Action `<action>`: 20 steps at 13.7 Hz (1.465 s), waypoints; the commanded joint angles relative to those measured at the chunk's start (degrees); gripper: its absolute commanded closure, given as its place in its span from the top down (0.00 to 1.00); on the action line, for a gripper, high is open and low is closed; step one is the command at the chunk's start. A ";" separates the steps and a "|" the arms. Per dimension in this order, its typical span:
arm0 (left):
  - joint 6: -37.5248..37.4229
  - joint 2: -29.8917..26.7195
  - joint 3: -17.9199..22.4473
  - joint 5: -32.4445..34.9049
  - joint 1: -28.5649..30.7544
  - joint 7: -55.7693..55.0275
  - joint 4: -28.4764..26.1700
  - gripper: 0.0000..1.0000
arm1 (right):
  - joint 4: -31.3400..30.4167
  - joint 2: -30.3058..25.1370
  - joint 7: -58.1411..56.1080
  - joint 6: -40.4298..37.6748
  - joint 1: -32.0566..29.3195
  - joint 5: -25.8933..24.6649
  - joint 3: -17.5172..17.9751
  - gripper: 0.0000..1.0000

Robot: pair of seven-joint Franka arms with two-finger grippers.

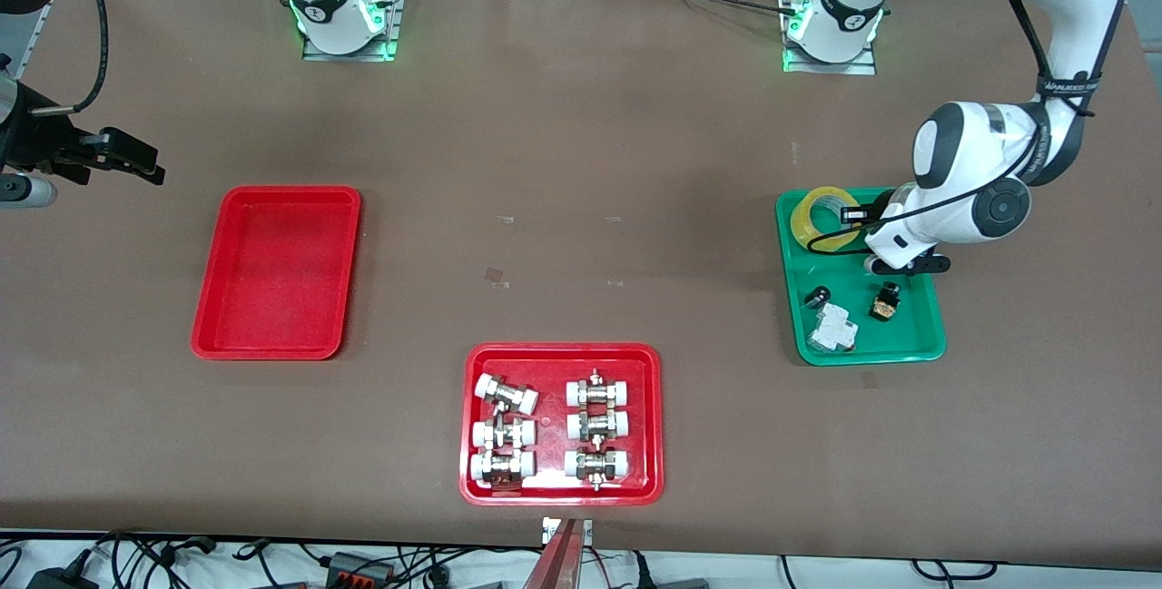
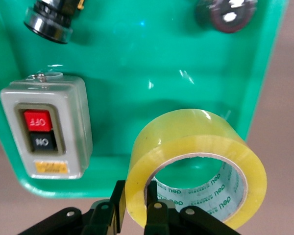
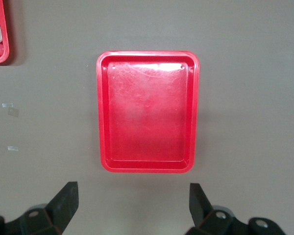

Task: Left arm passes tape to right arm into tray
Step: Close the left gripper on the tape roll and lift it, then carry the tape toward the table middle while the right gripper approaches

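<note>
- While the left tool (image 2: 132, 215) sits low over the green tray (image 1: 917, 335) at the left arm's end of the worktop (image 1: 581, 162), its fingers are clamped on the wall of the tape (image 2: 196, 171), one finger outside the ring and one inside the hole.
- By the left wrist view, the roll is roughly flat, its hole facing the wrist camera, over the tray corner farthest from the front camera.
- Beside it in the green tray lie a grey on/off switch box (image 2: 46, 127) and other small parts.
- At the right arm's end of the worktop, the right tool (image 3: 132, 205) waits with fingers spread wide apart and nothing between them, near the plain red tray (image 1: 277, 271).
- Tape and right tool are well apart, so the coming move is probably a lift and a carry along the worktop toward the right arm.
- Nearest the front camera sits a second red tray of fittings (image 1: 563, 426), between the two ends.
</note>
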 commanded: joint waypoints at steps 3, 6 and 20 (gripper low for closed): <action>-13.32 -0.13 -4.82 1.58 -0.59 -0.02 12.35 0.00 | 0.87 0.14 -0.12 -0.22 -0.70 0.51 0.58 1.00; -19.57 0.05 -6.50 0.79 -4.97 -2.12 18.94 0.00 | 0.87 0.23 -0.12 -0.22 -0.70 0.51 0.58 1.00; -20.06 11.20 -13.98 -11.17 -19.73 -30.04 41.03 0.02 | 0.96 0.14 -0.30 0.48 -0.70 0.59 0.49 1.00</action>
